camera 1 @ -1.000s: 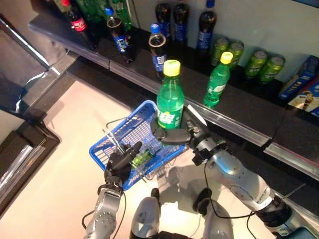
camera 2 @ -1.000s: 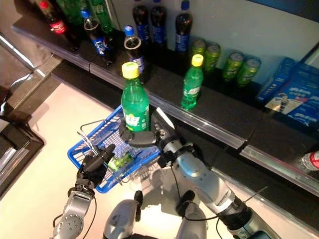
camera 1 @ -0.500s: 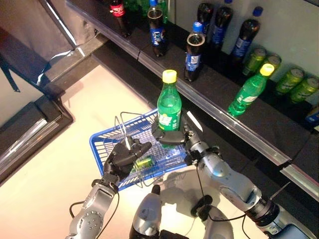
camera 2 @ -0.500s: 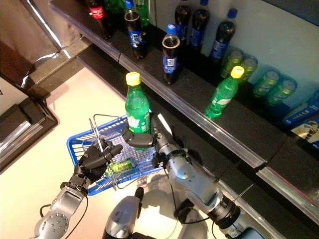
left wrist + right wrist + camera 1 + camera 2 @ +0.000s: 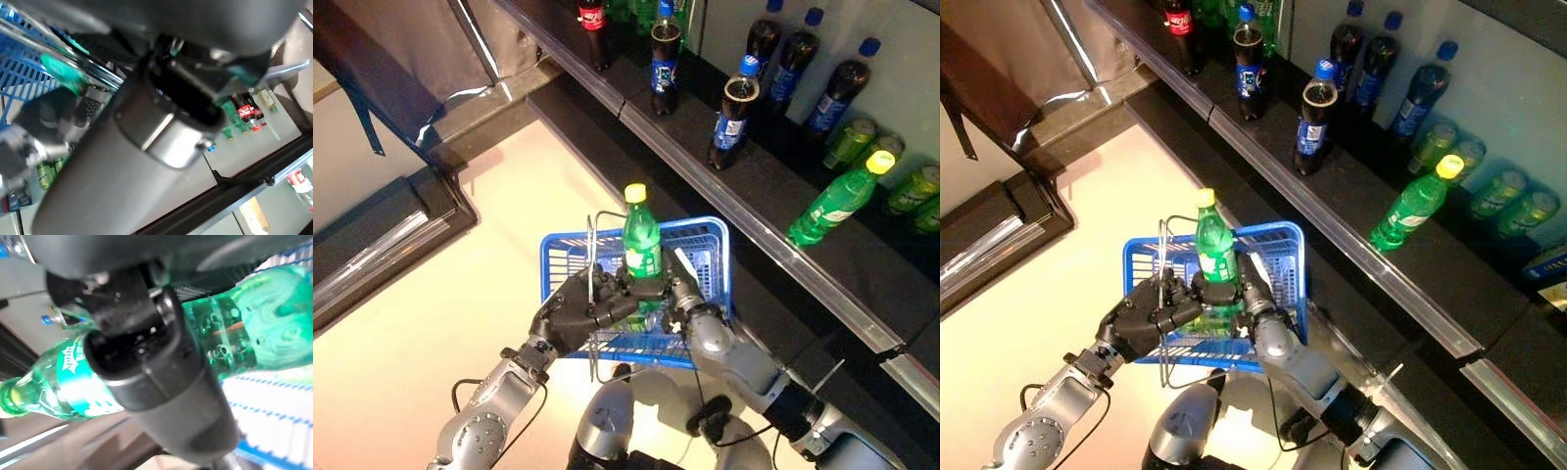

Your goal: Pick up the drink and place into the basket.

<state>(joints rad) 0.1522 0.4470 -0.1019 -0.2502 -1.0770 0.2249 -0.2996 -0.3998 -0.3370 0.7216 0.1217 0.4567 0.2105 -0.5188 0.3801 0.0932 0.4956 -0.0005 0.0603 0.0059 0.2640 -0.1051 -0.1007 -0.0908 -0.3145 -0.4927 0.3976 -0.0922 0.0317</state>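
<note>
right hand (image 5: pixel 677 295) was curled round the green plastic bottle with yellow cap (image 5: pixel 641 246), upright with its base inside the blue plastic wire-handled basket (image 5: pixel 710 257). left hand (image 5: pixel 576 306) gripped the basket's metal handle (image 5: pixel 591 257).

Dark cola bottles (image 5: pixel 732 110) stand along a black shelf (image 5: pixel 773 250). A green bottle (image 5: pixel 836 201) leans near green cans (image 5: pixel 920 186). The floor (image 5: pixel 440 294) is pale.

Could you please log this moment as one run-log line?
right robot hand: grips green bottle upright over blue basket | left robot hand: holds basket handles
</note>
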